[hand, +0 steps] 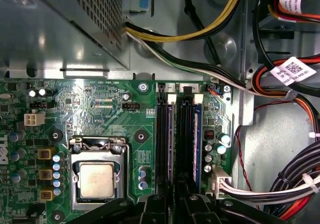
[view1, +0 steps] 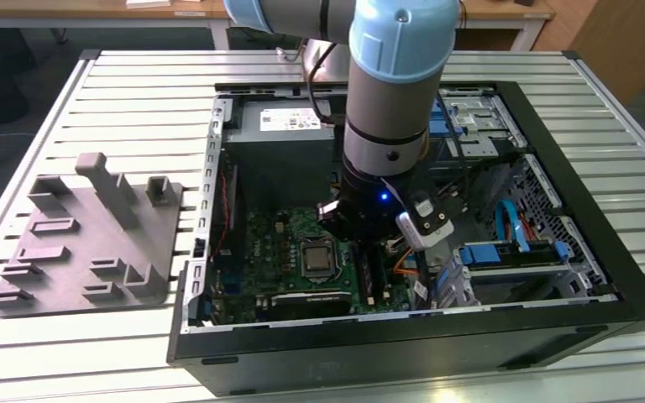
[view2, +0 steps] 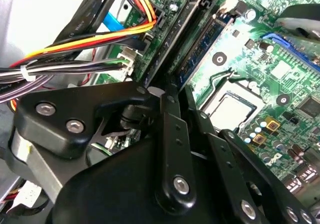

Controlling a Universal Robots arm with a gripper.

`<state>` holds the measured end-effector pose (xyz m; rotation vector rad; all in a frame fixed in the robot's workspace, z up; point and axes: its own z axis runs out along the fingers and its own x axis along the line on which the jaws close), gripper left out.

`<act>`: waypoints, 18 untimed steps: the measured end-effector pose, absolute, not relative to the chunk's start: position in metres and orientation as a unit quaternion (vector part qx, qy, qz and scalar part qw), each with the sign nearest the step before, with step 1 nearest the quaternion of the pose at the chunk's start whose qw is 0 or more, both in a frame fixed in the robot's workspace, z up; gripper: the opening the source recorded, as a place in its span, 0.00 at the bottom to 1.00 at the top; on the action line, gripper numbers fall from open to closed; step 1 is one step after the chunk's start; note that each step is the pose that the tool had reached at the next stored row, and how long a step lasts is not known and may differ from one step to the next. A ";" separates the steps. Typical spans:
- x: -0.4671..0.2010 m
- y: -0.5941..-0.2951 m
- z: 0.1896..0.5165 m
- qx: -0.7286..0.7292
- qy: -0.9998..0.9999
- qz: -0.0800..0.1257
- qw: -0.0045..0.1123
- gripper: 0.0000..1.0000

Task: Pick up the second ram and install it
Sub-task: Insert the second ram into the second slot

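Black steel case (view1: pixel 591 332) lies open so the motherboard (hand: pixel 90 104) faces up. We find the gripper (hand: pixel 175 196) lowered over the slots, closed narrowly on the second ram (hand: pixel 186 134), apparently seating it.

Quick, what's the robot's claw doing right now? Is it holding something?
Gripper: down over the memory slots on the motherboard, fingers close together; whether they pinch the second ram cannot be told.

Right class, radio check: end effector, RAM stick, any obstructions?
End effector down inside the case, over the memory slots. RAM strip upright in a slot. Cable bundle lies beside, apart.
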<state>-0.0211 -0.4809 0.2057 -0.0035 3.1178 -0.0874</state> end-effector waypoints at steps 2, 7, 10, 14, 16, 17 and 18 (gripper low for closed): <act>-0.021 -0.481 0.208 -0.001 1.000 -0.028 0.011 0.21; -0.021 -0.481 0.227 -0.001 1.000 -0.028 0.011 0.21; -0.021 -0.480 0.238 -0.001 1.000 -0.028 0.011 0.20; -0.021 -0.479 0.245 -0.001 1.000 -0.028 0.011 0.10; -0.021 -0.479 0.245 -0.001 1.000 -0.028 0.011 0.10; -0.021 -0.479 0.245 -0.001 1.000 -0.028 0.011 0.10; -0.021 -0.479 0.245 -0.001 1.000 -0.028 0.011 0.10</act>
